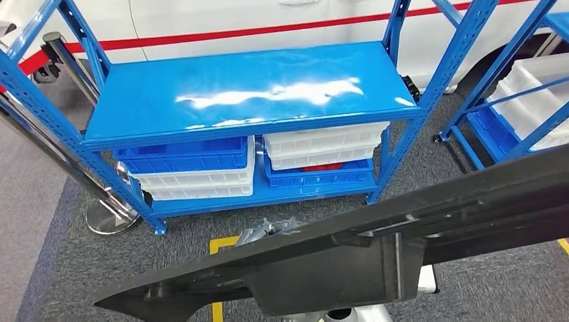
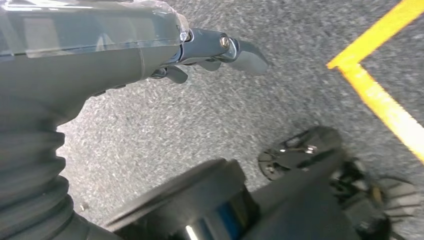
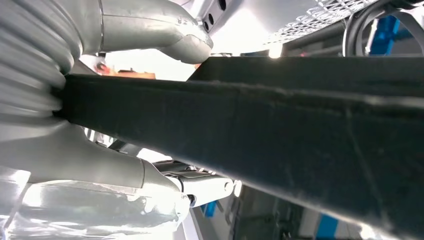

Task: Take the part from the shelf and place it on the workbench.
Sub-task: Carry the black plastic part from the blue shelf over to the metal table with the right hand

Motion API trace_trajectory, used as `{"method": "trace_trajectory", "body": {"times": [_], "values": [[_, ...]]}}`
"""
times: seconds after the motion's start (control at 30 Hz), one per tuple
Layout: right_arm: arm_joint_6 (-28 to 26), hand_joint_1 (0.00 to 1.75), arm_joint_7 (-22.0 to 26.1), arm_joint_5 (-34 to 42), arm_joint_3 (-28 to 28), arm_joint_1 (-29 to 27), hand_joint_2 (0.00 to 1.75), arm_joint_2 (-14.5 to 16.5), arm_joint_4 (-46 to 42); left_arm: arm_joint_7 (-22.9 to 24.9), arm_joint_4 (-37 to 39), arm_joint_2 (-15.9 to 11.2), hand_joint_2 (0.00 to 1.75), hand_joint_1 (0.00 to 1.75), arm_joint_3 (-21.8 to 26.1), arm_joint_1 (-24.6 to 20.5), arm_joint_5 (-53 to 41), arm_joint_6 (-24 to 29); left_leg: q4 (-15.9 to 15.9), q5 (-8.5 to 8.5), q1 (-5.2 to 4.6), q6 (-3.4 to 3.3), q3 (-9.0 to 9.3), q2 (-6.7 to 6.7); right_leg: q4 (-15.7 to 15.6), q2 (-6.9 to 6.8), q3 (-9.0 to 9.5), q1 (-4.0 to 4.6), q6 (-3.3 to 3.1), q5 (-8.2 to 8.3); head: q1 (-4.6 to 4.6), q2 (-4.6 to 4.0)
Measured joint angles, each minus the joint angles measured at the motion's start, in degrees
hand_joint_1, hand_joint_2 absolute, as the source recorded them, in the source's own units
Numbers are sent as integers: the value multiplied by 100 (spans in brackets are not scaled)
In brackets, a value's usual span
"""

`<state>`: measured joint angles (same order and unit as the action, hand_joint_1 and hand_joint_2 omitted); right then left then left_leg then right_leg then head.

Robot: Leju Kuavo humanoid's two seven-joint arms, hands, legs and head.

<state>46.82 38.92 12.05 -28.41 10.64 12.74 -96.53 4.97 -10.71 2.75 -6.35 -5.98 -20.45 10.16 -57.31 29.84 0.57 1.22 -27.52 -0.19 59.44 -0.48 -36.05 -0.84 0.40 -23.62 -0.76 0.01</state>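
Right hand point(image 3: 125, 100) is clamped around the long black part point(image 1: 376, 248) — thumb on one side, fingers on the other. Left hand point(image 2: 210, 52) hangs over the grey carpet point(image 2: 200, 115) holding nothing, fingers loosely apart. The part stretches across in front of the blue shelf point(image 1: 248, 90) — white and blue bins point(image 1: 194, 168) sit underneath.
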Motion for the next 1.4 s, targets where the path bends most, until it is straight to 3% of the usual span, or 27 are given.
{"method": "trace_trajectory", "body": {"times": [0.07,0.1,0.2,0.23,0.27,0.3,0.33,0.37,0.43,0.5,0.57,0.63,0.73,0.77,0.8,0.83,0.87,0.93,1.0,1.1,1.17,1.23,1.27,1.3,1.33,1.4], "values": [[-59,175,-85,102,-20,70,175,-26,-6,53,0,0,175,0,-1,9,28,27,17,-82,13,-101,-64,13,18,6,-33,-6,70,6,1,-1],[-79,175,-113,149,-24,100,175,-43,-8,67,0,-1,175,0,4,11,51,48,32,-135,21,-160,-102,26,109,13,-80,-8,91,-106,4,-1],[-105,175,-161,228,-37,148,175,-94,-8,71,0,-5,175,0,26,14,106,97,36,-298,2,-260,-289,52,983,25,-378,-12,111,-828,7,-1],[-106,175,-167,240,-44,152,175,-111,-3,69,0,-6,175,0,34,21,125,111,28,-346,-13,-267,-359,53,1306,25,-461,-11,115,-985,6,-1],[-104,175,-170,256,-51,154,175,-128,6,67,0,-7,175,0,44,32,155,133,15,-390,-29,-269,-431,54,1491,25,-470,-9,113,-1012,5,-1],[-102,175,-170,274,-58,157,175,-144,18,67,0,-7,175,0,61,43,195,161,-1,-427,-44,-267,-498,55,1486,25,-386,-6,100,-928,6,-1],[-99,175,-170,293,-67,163,175,-157,36,67,0,-7,175,0,88,55,237,187,-23,-458,-57,-262,-559,55,1265,25,-190,0,76,-775,5,-1],[-97,175,-171,311,-78,173,175,-167,58,66,0,-7,175,0,124,63,284,207,-50,-484,-67,-254,-612,54,902,25,75,9,42,-639,6,-1],[-98,175,-179,330,-110,197,175,-175,114,66,0,-9,175,0,195,77,351,222,-91,-528,-89,-216,-683,51,198,26,535,46,-27,-570,4,-1],[-98,175,-185,338,-140,214,175,-182,169,67,0,-15,175,0,243,90,379,227,-97,-584,-95,-159,-710,54,-54,29,658,80,-72,-611,3,0],[-99,175,-187,346,-154,221,175,-190,226,84,0,-31,175,0,290,104,388,241,-99,-620,-93,-96,-727,46,-101,21,615,60,-137,-532,3,0],[-115,175,-206,376,-171,231,175,-196,284,136,0,-51,175,0,331,109,401,271,-312,-381,-86,-31,-820,33,-139,-3,539,26,-222,-426,-8,-1],[-157,175,-239,433,-210,228,175,-216,357,200,0,-74,175,0,400,95,446,331,-1302,327,-46,45,-1079,32,-127,-22,359,26,-272,-289,-19,-1],[-162,175,-242,440,-217,220,175,-230,381,203,0,-79,175,0,428,93,458,341,-1550,418,-35,62,-1096,35,-115,-25,295,28,-269,-249,-19,-1],[-162,175,-239,445,-222,212,175,-243,403,204,0,-86,175,0,450,96,463,350,-1611,396,-23,73,-1024,38,-100,-25,232,29,-262,-213,-20,-1],[-160,175,-226,446,-226,206,175,-256,423,207,0,-95,175,0,467,107,470,366,-1452,279,-9,79,-853,42,-81,-23,172,28,-254,-179,-19,-1],[-154,175,-199,445,-230,202,175,-266,439,208,0,-112,175,0,480,122,482,396,-1104,120,3,76,-596,43,-60,-18,118,28,-240,-148,-20,-1],[-127,175,-107,433,-233,205,175,-275,466,201,0,-162,175,0,522,157,532,494,-311,-21,4,46,-105,35,-27,-9,35,30,-194,-88,-20,-1],[-103,175,-18,408,-233,217,175,-280,500,180,0,-218,175,0,601,197,594,584,50,8,-28,-1,64,24,-20,-12,-20,28,-120,-12,-19,-1],[-102,175,47,378,-222,228,175,-296,553,167,0,-294,175,0,700,256,637,629,114,-107,-27,-112,2,39,2,-6,-74,15,-8,9,-15,-1],[-109,175,67,369,-196,228,175,-314,563,154,0,-328,175,0,747,267,652,630,143,-220,-4,-197,-82,61,358,10,-222,8,44,-344,-8,-1],[-118,175,71,353,-169,222,175,-337,574,137,0,-344,175,0,777,268,660,629,124,-302,-16,-233,-210,66,1046,18,-451,4,72,-819,-3,-1],[-125,175,70,339,-159,216,175,-353,581,129,0,-349,175,0,787,269,656,628,108,-338,-21,-232,-277,70,1330,19,-520,4,82,-929,-4,-1],[-139,175,65,321,-152,208,175,-367,586,122,0,-352,175,0,794,270,643,620,87,-368,-24,-229,-344,77,1462,19,-513,4,85,-924,-4,-1],[-157,175,50,303,-147,201,175,-378,588,113,0,-357,175,0,799,270,625,607,61,-391,-26,-224,-406,90,1403,18,-411,4,80,-820,-4,-1],[-200,175,13,273,-144,196,175,-386,577,95,0,-364,175,0,801,268,570,573,4,-414,-29,-211,-499,129,789,-41,40,12,48,-554,-4,-1]]}}
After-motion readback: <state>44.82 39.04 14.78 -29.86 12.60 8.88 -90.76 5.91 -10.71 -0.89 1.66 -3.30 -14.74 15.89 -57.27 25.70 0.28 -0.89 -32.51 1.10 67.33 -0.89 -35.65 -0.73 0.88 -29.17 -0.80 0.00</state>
